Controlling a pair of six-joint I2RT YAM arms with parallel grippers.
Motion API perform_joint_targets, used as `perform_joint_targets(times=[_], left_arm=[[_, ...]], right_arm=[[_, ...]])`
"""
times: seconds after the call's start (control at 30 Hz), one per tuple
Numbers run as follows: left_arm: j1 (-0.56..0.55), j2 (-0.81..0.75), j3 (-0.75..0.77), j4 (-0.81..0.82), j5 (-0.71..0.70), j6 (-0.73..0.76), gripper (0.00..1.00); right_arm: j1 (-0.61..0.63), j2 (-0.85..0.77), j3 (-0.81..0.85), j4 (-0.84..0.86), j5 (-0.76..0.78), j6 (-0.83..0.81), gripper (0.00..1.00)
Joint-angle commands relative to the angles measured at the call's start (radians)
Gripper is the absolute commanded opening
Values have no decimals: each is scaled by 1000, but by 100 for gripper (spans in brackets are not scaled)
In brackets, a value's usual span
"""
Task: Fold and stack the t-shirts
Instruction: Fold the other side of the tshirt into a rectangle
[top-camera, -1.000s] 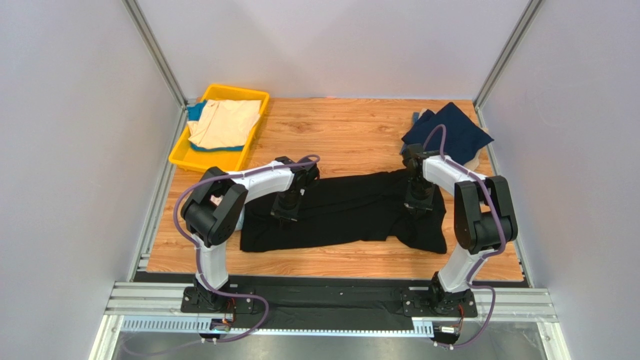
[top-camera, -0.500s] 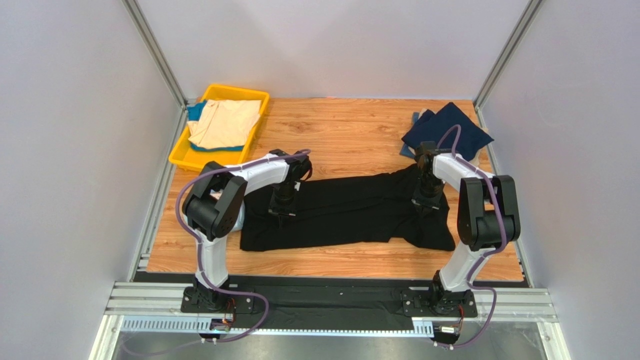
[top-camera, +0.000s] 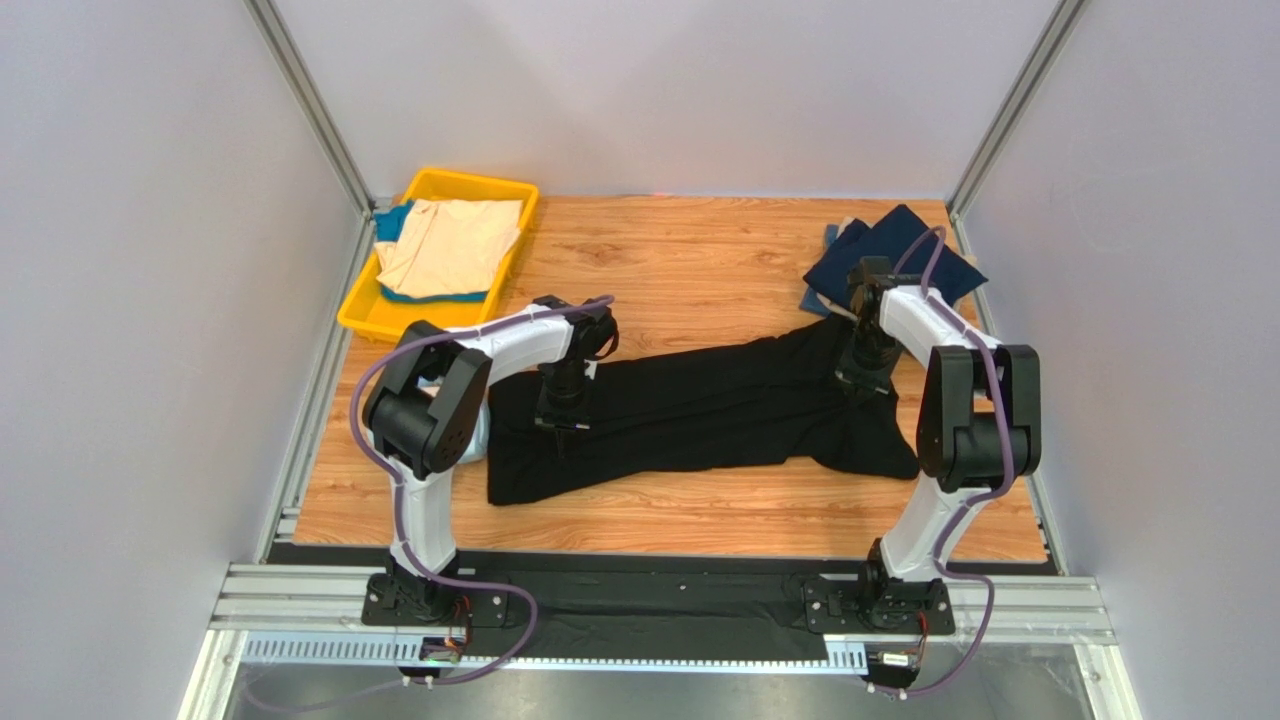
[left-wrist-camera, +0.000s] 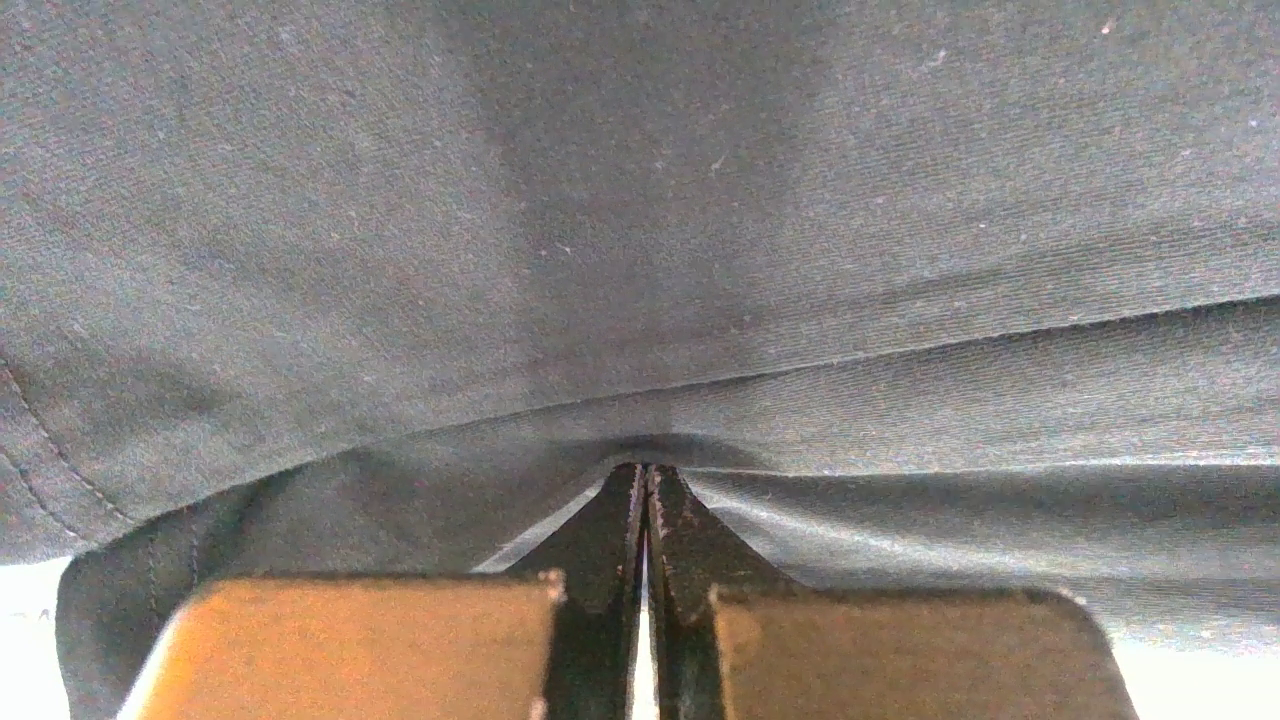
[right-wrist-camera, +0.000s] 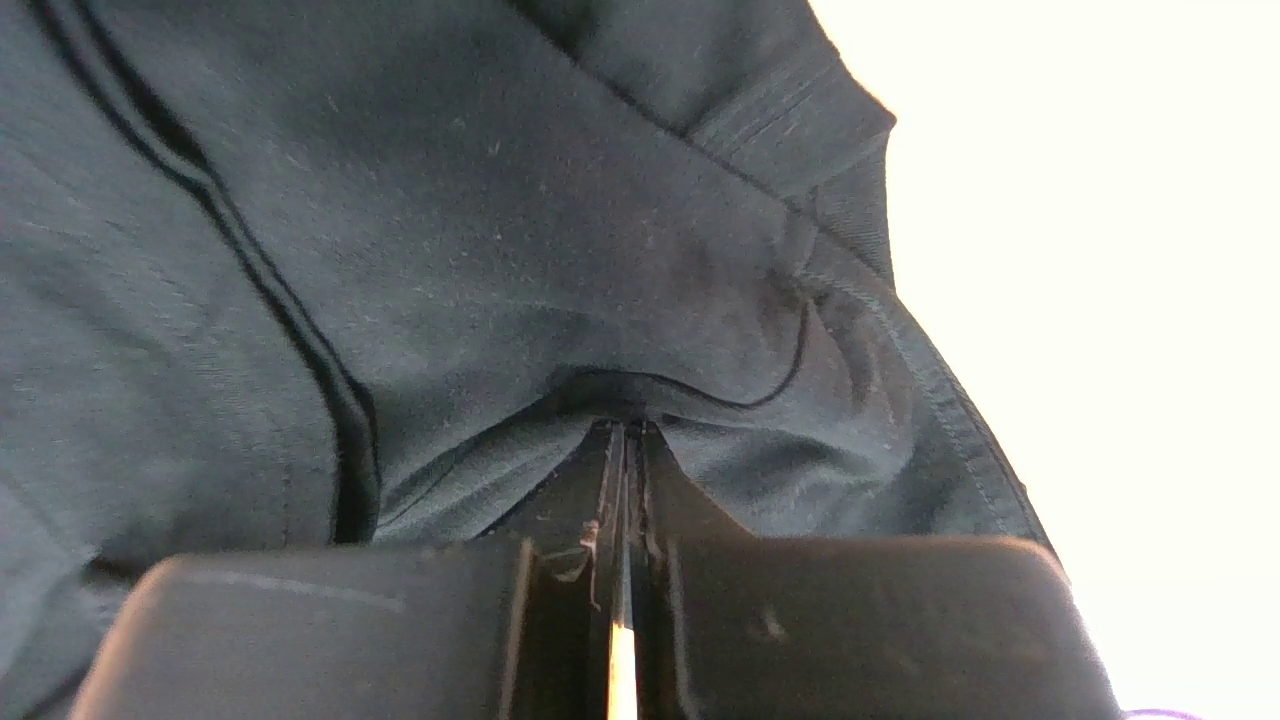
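From above, the yellow tray (top-camera: 413, 332) in the upper left holds a beige t-shirt (top-camera: 451, 243). It lies on a teal-blue cloth (top-camera: 436, 296) that shows only at its edges. The black t-shirt (top-camera: 706, 413) stretches across the middle of the wooden table (top-camera: 676, 255), its lower hem near the front edge. My left gripper (top-camera: 561, 417) is down on its left part. My right gripper (top-camera: 861, 365) is on its right part, just below the navy t-shirt (top-camera: 909, 248) heaped in the upper right corner by the wall (top-camera: 1142, 300). Bare wood lies open between the tray and the navy heap.

In my left wrist view, my fingers (left-wrist-camera: 609, 548) are pressed together on a pinch of black cloth, which fills the frame. A stitched hem shows at the lower left.

In my right wrist view, the jaws are likewise clamped on a fold of the black shirt, beside a seamed edge. The right side of the frame is washed out white, and I can read nothing there.
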Motion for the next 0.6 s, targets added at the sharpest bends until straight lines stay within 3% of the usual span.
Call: perform_joint_targets(times=[0.0,0.13,0.23,0.3,0.43,0.57], left_arm=[[34,52,-26,163,-93,14,0],[33,14,-35,170,-52,22,0],[15,-60,-32,183,-30,19,0],[-17,-100,-5,178,-16,22,9],[-110,-106,71,160,-3,52,25],[-212,-19,167,153,-3,28,25]], right_arm=[[-35,-6,95,-5,132,-12,0],[-33,-86,93,-23,110,-15,2],[-26,-228,44,-13,67,-25,14],[-23,-328,13,-9,46,-29,22],[-24,-454,-79,0,36,-27,30],[-26,-509,-188,46,27,8,33]])
